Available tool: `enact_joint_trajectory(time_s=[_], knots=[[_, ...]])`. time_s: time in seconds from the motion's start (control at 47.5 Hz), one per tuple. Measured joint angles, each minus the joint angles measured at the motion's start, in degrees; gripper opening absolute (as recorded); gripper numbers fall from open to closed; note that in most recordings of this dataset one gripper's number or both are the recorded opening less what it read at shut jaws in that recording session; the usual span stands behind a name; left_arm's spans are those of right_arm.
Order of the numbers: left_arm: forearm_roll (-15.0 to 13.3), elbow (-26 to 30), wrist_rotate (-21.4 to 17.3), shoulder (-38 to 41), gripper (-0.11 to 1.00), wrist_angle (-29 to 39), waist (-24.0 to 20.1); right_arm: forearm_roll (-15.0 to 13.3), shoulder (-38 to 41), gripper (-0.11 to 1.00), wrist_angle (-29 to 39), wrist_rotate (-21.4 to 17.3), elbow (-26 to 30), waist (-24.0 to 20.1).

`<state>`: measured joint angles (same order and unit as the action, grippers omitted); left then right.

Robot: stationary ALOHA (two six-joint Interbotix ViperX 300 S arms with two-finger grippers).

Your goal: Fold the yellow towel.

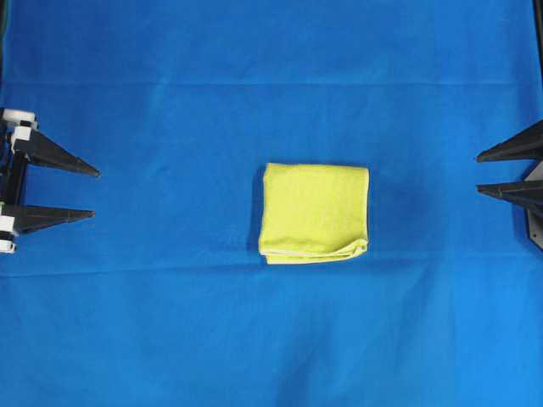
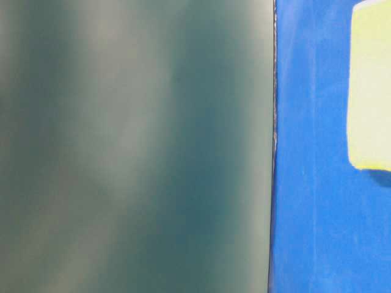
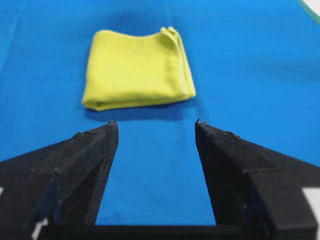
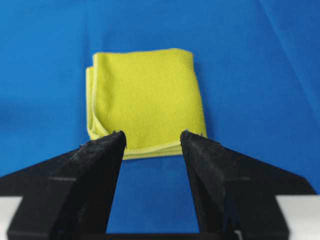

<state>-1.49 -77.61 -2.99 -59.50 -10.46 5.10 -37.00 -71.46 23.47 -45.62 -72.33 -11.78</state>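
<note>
Lying near the middle of the overhead frame, just right of centre, the yellow-green microfibre towel with its paler stitched hem point(image 1: 314, 212) is folded into a compact, roughly square stack of layers on the large blue cloth point(image 1: 170, 322) that covers the counter. Its stacked loose edges show along the lower side of the stack in that view, where the paler hem peeks out; the upper and left sides look smooth.

The left end effector point(image 1: 95, 194) sits at the left edge of the overhead frame, its two black pointed fingers point(image 1: 59, 159) spread apart and aimed toward the towel, well apart from it, with nothing between them. In the left wrist view the towel point(image 3: 136, 69) lies in the upper middle of the frame beyond the separated fingertips, with bare blue cloth between.

The right end effector point(image 1: 478, 173) enters at the right edge of the overhead frame, its black fingers likewise parted and empty, well apart from the towel. In the right wrist view the towel point(image 4: 145, 100) fills the centre of the frame past the spread fingers.

The table-level view is mostly a blurred grey-green surface point(image 2: 134, 146); blue cloth and a pale yellow patch of the towel point(image 2: 371, 85) show at the right edge.
</note>
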Motion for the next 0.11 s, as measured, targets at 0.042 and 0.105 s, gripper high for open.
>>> enact_joint_trajectory(time_s=[0.042, 0.105], knots=[[0.0, 0.0, -0.1, -0.2, 0.6, 0.0, 0.0, 0.0, 0.0, 0.54, 0.0, 0.0, 0.0, 0.0], [0.0, -0.1, -0.2, -0.6, 0.6, 0.1, 0.1, 0.0, 0.1, 0.54, 0.0, 0.0, 0.0, 0.2]])
